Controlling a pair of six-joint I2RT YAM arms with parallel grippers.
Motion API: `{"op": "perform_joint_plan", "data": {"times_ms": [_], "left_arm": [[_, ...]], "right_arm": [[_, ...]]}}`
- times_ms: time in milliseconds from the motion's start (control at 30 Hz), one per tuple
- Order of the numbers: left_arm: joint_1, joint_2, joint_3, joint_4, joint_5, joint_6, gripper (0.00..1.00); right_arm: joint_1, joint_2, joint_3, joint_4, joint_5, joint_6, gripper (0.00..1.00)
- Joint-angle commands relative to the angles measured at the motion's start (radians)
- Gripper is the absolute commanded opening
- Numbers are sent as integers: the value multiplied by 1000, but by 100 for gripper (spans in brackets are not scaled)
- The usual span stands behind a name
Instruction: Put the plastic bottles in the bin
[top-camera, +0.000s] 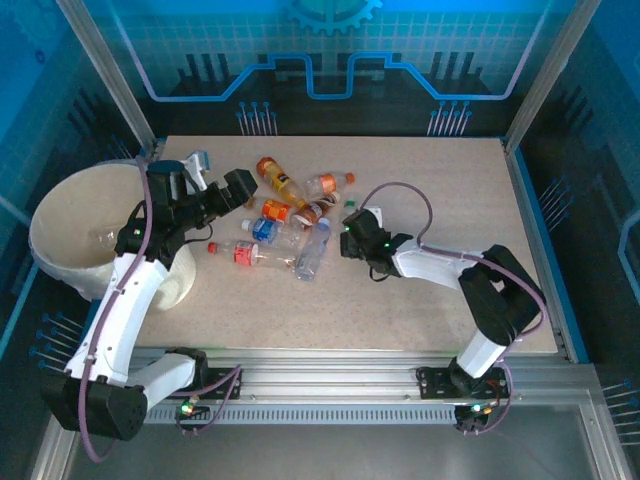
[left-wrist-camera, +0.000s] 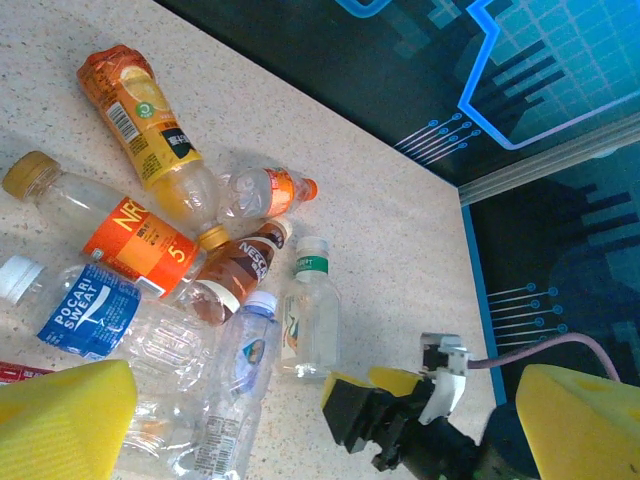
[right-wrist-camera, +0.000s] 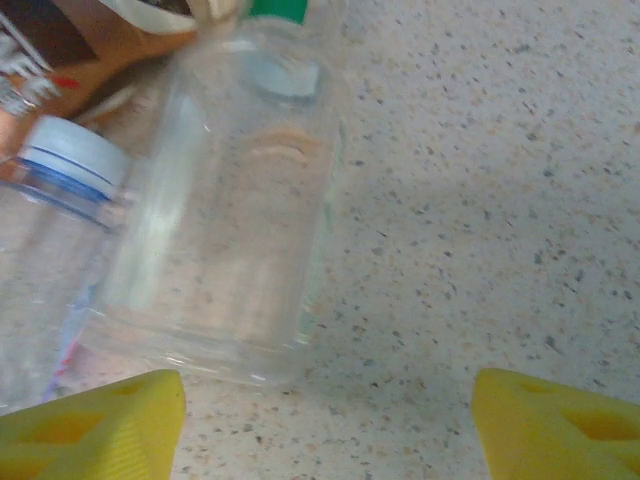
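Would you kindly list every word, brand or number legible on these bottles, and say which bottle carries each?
"POCARI SWEAT": blue label of the white-capped bottle.
"NESCAFE": label of the brown bottle.
"NR" and "5": orange label of the tan-capped bottle; the remaining letters curve out of sight.
Too small or blurred to read: the print and barcode on the orange bottle, and the labels on the green-capped bottle and the blue-capped bottle.
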Motion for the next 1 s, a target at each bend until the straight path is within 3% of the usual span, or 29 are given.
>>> {"op": "perform_joint_plan", "data": {"times_ms": [0,100,300,533,700,967], "left_arm": [[-9,7,9,2,-16,27,99],[-9,6,7,-5,-23,30,99],[-9,4,7,-22,-28,36,99],[-9,-9,1,-37,-42,49,99],[-11,-6,-3,-31,-27,43,99],[-43,3,-5,-9,-17,36,99]], "right_arm": [[-12,-32,-14,119,-149,-58,80],[-12,-21,15,127,-177,-44,83],[-27,115,157,-77,32,74,89],[-37,206,174,-64,-27,23,87],[-43,238,175,-55,-46,2,81],[-43,173,114,2,-53,-44,61]]}}
